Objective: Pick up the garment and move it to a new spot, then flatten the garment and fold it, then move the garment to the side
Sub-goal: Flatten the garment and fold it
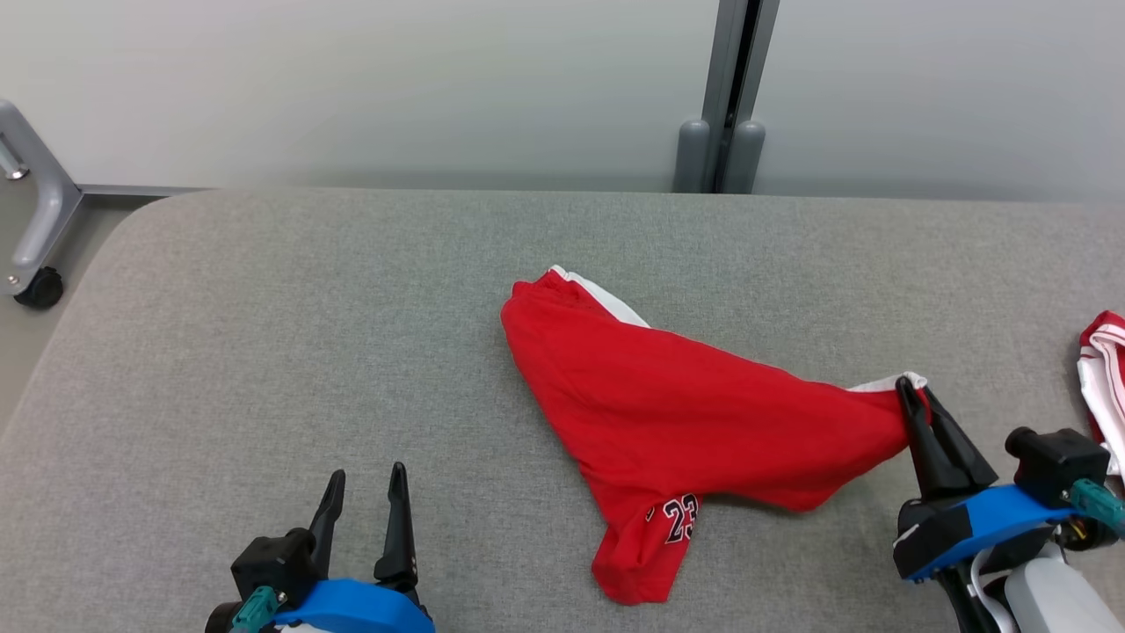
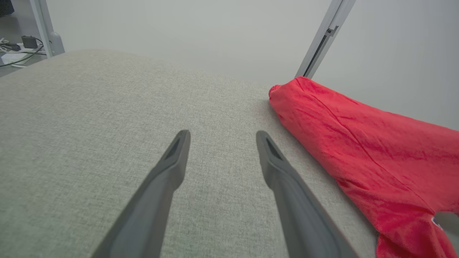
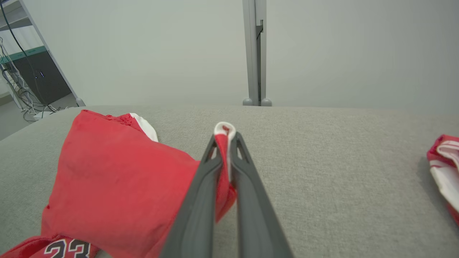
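Observation:
The garment is red with white trim and a "23" print, lying crumpled in the middle of the grey padded table. My right gripper is shut on the garment's right corner, lifting it a little; in the right wrist view the red and white edge is pinched between the fingers, with the rest of the garment spreading to the left. My left gripper stands open over bare table at the lower left, apart from the cloth. In the left wrist view the garment lies right of the open gripper.
A second red and white cloth lies at the table's right edge, also seen as a cloth in the right wrist view. A grey post stands behind the table against the wall. A wheeled frame leg is beyond the far left corner.

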Robot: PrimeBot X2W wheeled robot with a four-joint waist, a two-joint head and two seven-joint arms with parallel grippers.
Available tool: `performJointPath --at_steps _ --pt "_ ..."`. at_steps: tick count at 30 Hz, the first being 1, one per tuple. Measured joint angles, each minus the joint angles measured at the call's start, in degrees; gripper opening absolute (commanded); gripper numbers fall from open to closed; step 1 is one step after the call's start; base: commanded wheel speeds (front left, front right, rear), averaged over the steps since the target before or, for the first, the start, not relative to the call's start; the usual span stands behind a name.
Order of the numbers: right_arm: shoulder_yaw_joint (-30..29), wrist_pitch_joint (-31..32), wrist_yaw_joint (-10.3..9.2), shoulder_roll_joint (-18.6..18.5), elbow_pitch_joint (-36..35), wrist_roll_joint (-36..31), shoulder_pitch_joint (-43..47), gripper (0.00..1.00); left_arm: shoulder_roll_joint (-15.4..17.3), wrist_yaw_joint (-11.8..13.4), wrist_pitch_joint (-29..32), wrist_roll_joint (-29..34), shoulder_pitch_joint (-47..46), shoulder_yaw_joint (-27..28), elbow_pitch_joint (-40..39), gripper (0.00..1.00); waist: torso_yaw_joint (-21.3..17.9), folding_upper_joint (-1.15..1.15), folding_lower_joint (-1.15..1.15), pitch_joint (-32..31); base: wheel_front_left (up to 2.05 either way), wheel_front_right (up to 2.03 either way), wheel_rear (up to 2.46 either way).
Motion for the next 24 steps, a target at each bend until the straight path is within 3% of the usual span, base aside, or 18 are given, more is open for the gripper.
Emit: performJointPath --at_steps 6,15,16,17,24 --pt "-1.2 0.0 0.00 0.7 1.3 -1.8 -1.3 0.03 0.0 -0.6 0.0 0.2 0.5 -0.5 0.9 1.00 0.6 0.00 0.00 -1.7 0.00 0.00 0.00" --pt "-1.7 0.0 0.00 2.8 1.6 -2.3 -0.6 0.00 0.0 -0.9 0.0 0.8 1.7 0.0 1.1 1.00 1.3 0.00 0.00 -3.0 0.00 0.00 0.00" --pt "-2.2 0.0 0.00 3.1 2.3 -2.3 -0.6 0.27 0.0 -0.9 0.0 0.8 1.7 0.1 1.2 1.00 1.3 0.00 0.00 -3.1 0.00 0.00 0.00" --pt "-3.0 0.0 0.01 3.3 3.6 -2.4 -0.5 1.00 0.0 -0.9 0.0 0.8 1.9 0.2 1.2 1.00 1.3 0.00 0.00 -3.2 0.00 0.00 0.00" --pt "-5.7 0.0 0.00 5.3 6.8 -5.8 1.0 1.00 0.0 -0.9 0.0 0.7 2.6 0.2 1.5 1.00 1.3 0.00 0.00 -3.8 0.00 0.00 0.00"
